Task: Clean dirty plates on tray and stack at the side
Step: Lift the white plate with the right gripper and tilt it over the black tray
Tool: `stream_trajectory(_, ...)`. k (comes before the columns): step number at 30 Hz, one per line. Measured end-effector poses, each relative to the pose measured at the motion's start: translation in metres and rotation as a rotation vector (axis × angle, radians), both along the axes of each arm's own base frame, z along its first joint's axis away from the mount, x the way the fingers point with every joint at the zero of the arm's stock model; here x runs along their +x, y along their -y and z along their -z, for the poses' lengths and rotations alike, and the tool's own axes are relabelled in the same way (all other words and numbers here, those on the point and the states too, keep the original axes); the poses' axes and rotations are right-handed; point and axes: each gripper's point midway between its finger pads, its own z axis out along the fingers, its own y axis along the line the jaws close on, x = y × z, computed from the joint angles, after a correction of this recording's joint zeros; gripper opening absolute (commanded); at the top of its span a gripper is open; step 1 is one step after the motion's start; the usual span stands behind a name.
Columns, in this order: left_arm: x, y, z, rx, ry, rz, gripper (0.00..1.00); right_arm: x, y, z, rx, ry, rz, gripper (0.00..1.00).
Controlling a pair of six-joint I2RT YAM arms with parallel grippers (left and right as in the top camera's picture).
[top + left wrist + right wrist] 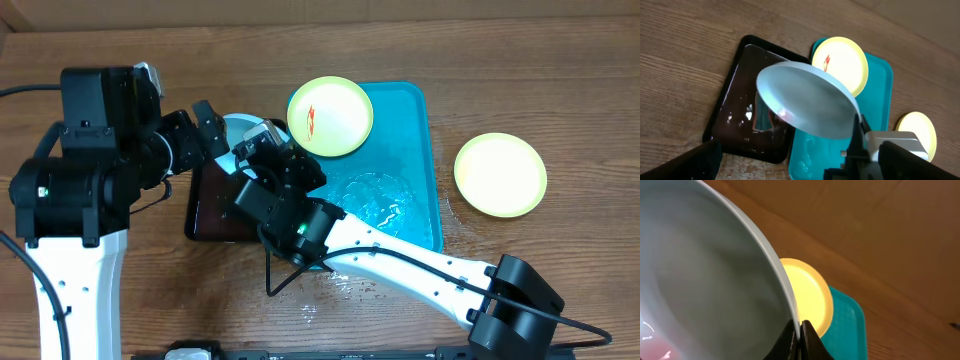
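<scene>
The right claw point(800, 330) is closed tight on the rim of the light blue plate point(807, 100). It holds the plate tilted in the air, above the black tray point(735, 115), just left of the turquoise tray point(425, 150). The black tray shines wet inside. The turquoise tray has a puddle of water point(375, 195), and one yellow plate point(330, 116) with a red smear over its far left corner. A second yellow plate point(500, 175) lies on the bench point(560, 80), right of this tray. The left claw point(208, 125) is spread wide and empty, left of it.
</scene>
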Motion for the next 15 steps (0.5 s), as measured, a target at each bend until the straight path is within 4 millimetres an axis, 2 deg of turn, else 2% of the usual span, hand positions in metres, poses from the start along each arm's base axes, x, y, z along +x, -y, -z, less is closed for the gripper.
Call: stream_trajectory(15,0.014,0.000,0.021,0.001,-0.071,0.000,1.00,0.002,0.005,-0.004,-0.036,0.024,0.016,0.04)
